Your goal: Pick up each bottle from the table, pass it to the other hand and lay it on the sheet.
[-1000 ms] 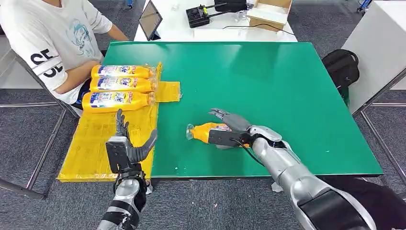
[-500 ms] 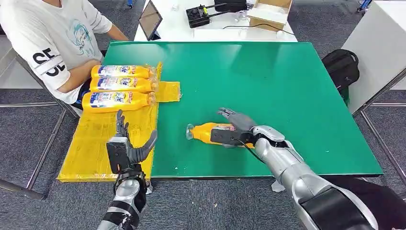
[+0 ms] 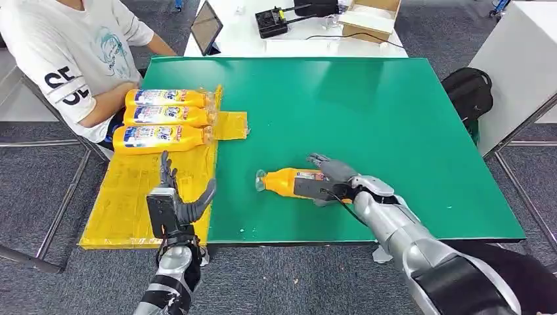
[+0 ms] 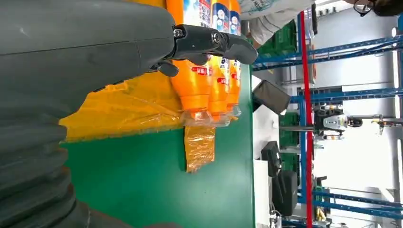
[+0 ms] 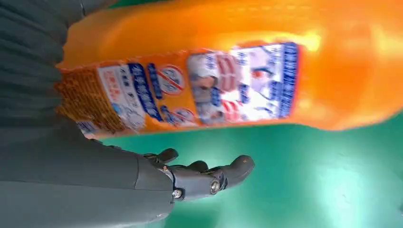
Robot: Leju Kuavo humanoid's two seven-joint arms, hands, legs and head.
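The orange bottle (image 3: 293,182) lies on its side on the green table (image 3: 394,118), nearer the front edge than the back and about midway between the two side edges. Its long axis runs roughly parallel to that front edge, the clear cap end toward the yellow sheet (image 3: 131,197), the base under the right hand (image 3: 335,176). That hand sits over the base end with fingers spread past the bottle's far side; in the right wrist view the fingers (image 5: 209,178) are clear of the label, so the hand looks uncurled and probably not gripping, though the contact is hard to judge. The right hand is far nearer. The left hand (image 3: 172,200) hovers open over the sheet's table-side edge. Three bottles (image 3: 164,118) lie at the sheet's far end.
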